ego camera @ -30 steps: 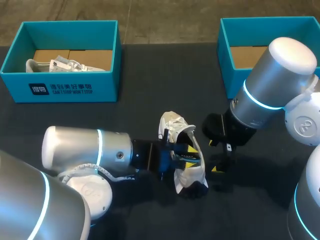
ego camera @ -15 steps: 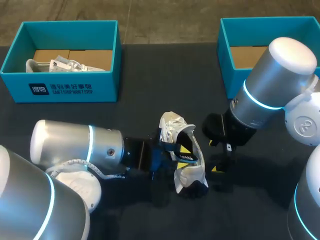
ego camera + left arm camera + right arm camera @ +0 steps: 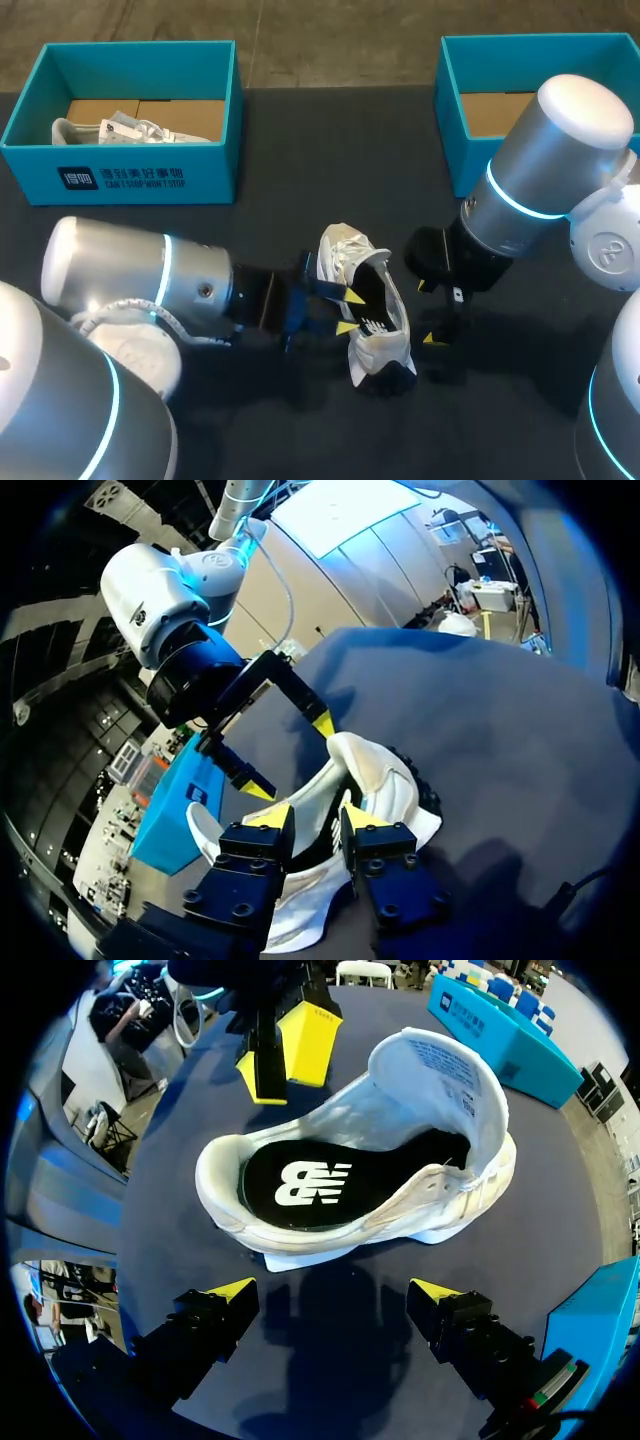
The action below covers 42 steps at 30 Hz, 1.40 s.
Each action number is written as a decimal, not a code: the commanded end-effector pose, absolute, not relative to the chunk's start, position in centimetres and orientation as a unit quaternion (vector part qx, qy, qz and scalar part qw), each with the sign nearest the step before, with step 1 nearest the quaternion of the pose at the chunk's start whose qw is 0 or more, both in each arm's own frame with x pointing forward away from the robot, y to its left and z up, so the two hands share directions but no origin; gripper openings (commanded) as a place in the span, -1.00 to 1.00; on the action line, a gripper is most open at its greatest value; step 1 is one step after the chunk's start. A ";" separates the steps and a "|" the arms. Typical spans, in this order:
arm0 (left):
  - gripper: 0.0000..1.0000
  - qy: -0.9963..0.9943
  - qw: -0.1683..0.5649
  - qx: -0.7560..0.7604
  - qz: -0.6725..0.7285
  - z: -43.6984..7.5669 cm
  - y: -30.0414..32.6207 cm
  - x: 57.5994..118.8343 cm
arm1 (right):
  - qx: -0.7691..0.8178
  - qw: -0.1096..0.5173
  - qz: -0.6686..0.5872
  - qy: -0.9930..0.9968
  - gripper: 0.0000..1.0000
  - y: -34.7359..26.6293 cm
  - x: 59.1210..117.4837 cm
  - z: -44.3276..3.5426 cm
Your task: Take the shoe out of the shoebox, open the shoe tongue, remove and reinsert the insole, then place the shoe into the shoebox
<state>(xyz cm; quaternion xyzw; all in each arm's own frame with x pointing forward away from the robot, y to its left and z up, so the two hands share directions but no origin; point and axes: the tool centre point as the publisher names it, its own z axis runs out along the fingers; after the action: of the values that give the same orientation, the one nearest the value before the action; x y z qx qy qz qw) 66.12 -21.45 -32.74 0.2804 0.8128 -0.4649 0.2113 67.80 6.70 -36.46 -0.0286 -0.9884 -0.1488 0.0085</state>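
Shoe: a white shoe (image 3: 365, 320) lies on the dark desk (image 3: 290, 150) between the two grippers, outside both boxes, with its opening facing up.
Tongue: the tongue (image 3: 440, 1065) stands up and back from the opening, its inner side showing.
Insole: a black insole (image 3: 300, 1185) with a white logo lies flat inside the shoe.
Left gripper: the left gripper (image 3: 351, 312) is level with the shoe's side wall. Its fingers are apart and hold nothing, and the yellow tips (image 3: 268, 815) sit just at the rim.
Right gripper: the right gripper (image 3: 330, 1295) hangs just beside the shoe on the opposite side. Its fingers are spread wide and clear of the shoe, which lies ahead of them.
Left shoebox: a teal shoebox (image 3: 120, 180) stands at the far left of the desk, with a second white shoe (image 3: 130, 130) inside it.
Right shoebox: another teal shoebox (image 3: 450, 150) stands at the far right, partly hidden behind the right arm. Only its brown cardboard floor shows.
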 end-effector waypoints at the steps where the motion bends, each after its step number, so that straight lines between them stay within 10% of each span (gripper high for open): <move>1: -0.40 0.820 0.196 0.289 -0.453 -31.7 -19.7 66.0 | -0.029 0.007 -0.148 -0.989 1.00 6.7 67.7 -36.5; 12: -0.47 0.830 0.150 0.345 -0.411 -30.1 -18.4 66.6 | -0.024 0.004 -0.159 -0.987 1.00 5.4 68.2 -35.7; 15: -1.00 0.826 0.116 0.389 -0.390 -30.1 -18.0 66.5 | -0.003 0.009 -0.177 -0.984 1.00 4.2 68.6 -35.2; 42: -1.00 0.803 0.027 0.496 -0.330 -29.0 -17.7 67.4 | -0.028 0.021 -0.166 -0.986 1.00 -3.6 70.1 -32.5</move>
<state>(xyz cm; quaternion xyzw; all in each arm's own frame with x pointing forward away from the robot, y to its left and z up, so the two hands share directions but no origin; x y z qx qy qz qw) 66.99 -17.39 -28.99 0.4799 0.8101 -0.3333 0.0486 70.24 -3.67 -32.44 -0.0277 -0.9854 -0.1665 0.0215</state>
